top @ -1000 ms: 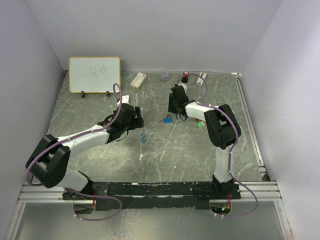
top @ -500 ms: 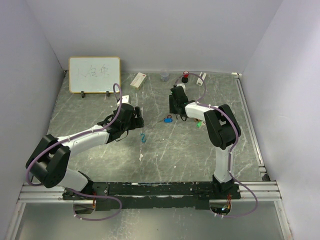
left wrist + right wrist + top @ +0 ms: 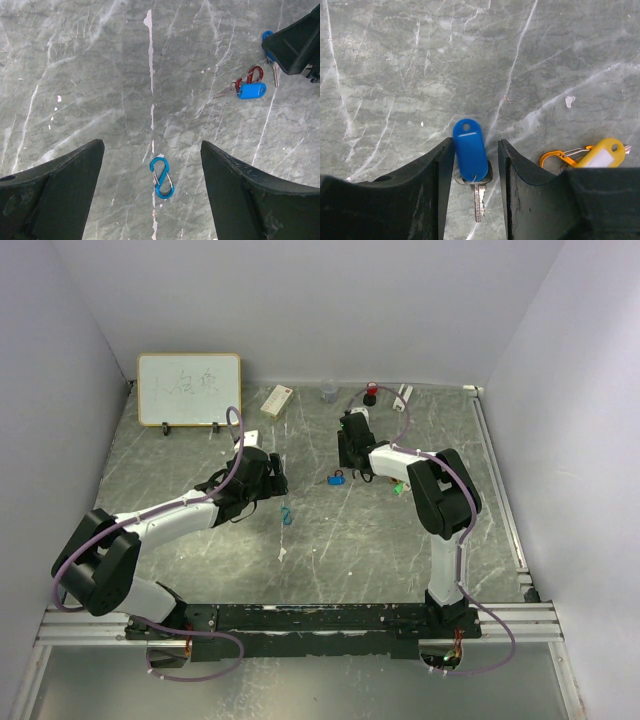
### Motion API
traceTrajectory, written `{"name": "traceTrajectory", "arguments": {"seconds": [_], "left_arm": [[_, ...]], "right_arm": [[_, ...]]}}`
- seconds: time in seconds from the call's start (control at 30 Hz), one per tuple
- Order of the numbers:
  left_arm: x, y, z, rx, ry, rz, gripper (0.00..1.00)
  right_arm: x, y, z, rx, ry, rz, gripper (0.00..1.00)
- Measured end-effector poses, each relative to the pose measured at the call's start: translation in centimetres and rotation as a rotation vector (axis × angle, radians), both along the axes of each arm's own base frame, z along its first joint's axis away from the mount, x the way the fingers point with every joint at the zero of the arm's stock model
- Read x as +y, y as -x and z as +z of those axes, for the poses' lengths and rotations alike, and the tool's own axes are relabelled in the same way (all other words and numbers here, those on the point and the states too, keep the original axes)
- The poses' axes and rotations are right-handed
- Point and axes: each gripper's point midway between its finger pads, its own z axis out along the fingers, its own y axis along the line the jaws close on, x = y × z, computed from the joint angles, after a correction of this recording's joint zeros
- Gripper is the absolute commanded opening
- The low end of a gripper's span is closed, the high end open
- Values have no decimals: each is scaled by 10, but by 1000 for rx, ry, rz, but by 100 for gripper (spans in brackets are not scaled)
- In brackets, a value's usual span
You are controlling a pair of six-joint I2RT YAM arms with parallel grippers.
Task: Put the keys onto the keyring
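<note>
**Hazards, near to far.** The blue clip point(image 3: 161, 178) lies flat on the table point(image 3: 75, 75) below the left claw point(image 3: 151, 145). An off-centre descent would probably skid it across the smooth stone rather than seat it between the fingers.

Beyond it, the second blue key point(image 3: 250, 91), already joined to a red clip point(image 3: 254, 75), lies near the right claw point(image 3: 475, 142). A sideways sweep of that arm could drag it along.

At the right claw, the blue key point(image 3: 470, 149) lies flat, with its tag between the fingers point(image 3: 427, 195) and its blade pointing back toward the wrist. The tag looks thin and slick. Closing may catch only its edge, so it could pivot, squirt out, or lift with the key dangling at a poor angle for threading.

The yellow tag point(image 3: 602, 154) and its orange clip point(image 3: 555, 159) lie close beside one finger and could be nudged.

**Claws.**
- **Left:** spread wide, holding and touching nothing, hovering above the blue clip.
- **Right:** narrowed to a little more than the tag's width, low at the table. One finger appears to touch the tag's edge and a gap shows at the other, so the key is straddled, not clamped.

No plain ring is discernible; the clips seem to serve as keyrings.
</note>
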Motion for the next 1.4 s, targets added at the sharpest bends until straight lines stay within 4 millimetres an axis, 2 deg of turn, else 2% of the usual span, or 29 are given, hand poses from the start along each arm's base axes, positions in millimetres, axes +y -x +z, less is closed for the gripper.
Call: {"name": "traceTrajectory", "arguments": {"seconds": [0.37,0.7,0.77,0.97,1.13,1.27,1.4], "left_arm": [[0,0,0,0,0,0,89],[0,0,0,0,0,0,89],[0,0,0,0,0,0,89],[0,0,0,0,0,0,89],[0,0,0,0,0,0,89],[0,0,0,1,0,0,89],[0,0,-2,5,-4,0,89]], "right_arm": [[3,3,0,12,-5,9,35],[5,8,0,32,-14,17,20],[5,9,0,32,-14,17,14],[1,12,1,25,-10,10,7],[-11,32,3,26,13,2,1],[-19,46,15,-6,13,-3,0],[-20,44,42,-97,-25,-6,0]]}}
